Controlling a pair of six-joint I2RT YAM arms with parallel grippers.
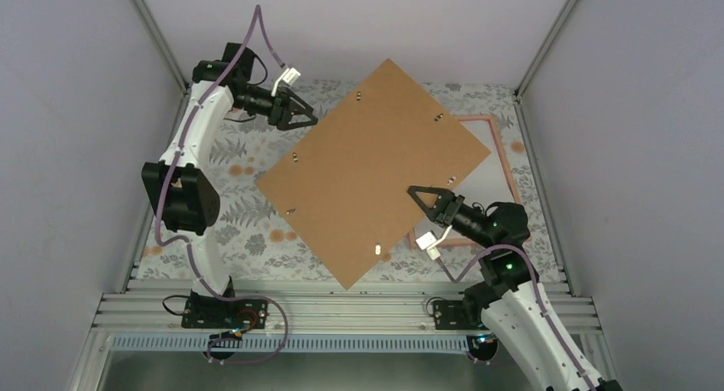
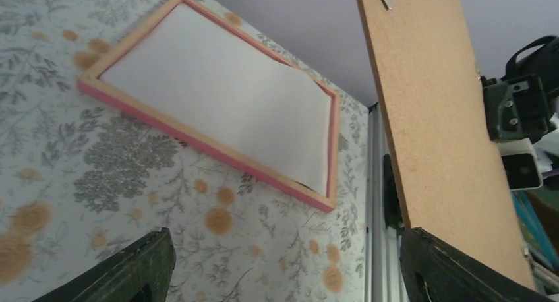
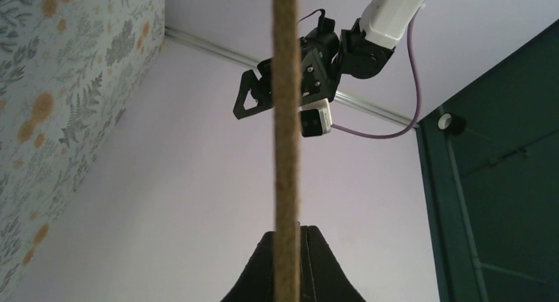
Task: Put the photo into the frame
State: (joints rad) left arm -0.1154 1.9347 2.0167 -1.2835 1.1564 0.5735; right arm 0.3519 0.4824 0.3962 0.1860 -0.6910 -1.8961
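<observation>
Left gripper (image 1: 297, 115): upper left of the overhead view. Its jaws are apart and hold nothing. It hovers just off the upper-left edge of the board, probably placed to steady or guide that side.
Table cover (image 1: 230, 152): floral cloth showing at left and along the bottom, with the arms working above it.
Board (image 1: 376, 165): plain brown backing in the centre, turned diamond-wise and lifted clear of the table. Small metal tabs (image 1: 376, 248) sit near its edges. In the left wrist view it rises at the right of the picture, steeply tilted, well apart from the cloth.
Right gripper (image 1: 424, 196): right of centre, clamped on the board's lower-right edge. In its own wrist view the board's edge runs straight up between the closed fingers (image 3: 316, 266). It is likely held high so the board can be brought down over the open back.
Frame (image 1: 505, 156): right side, flat on the cloth with its reverse up and its pink rim showing. The raised board half hides it from overhead, but the left wrist view shows it whole in the upper left.
Inside the frame: the photo (image 2: 224, 97), white back up, lies within the rim. Its edge near the far right corner looks uneven, and I cannot tell whether it sits fully flat.
Stage, as a judgement: the print seems to be in, and the backing is not yet laid on.
</observation>
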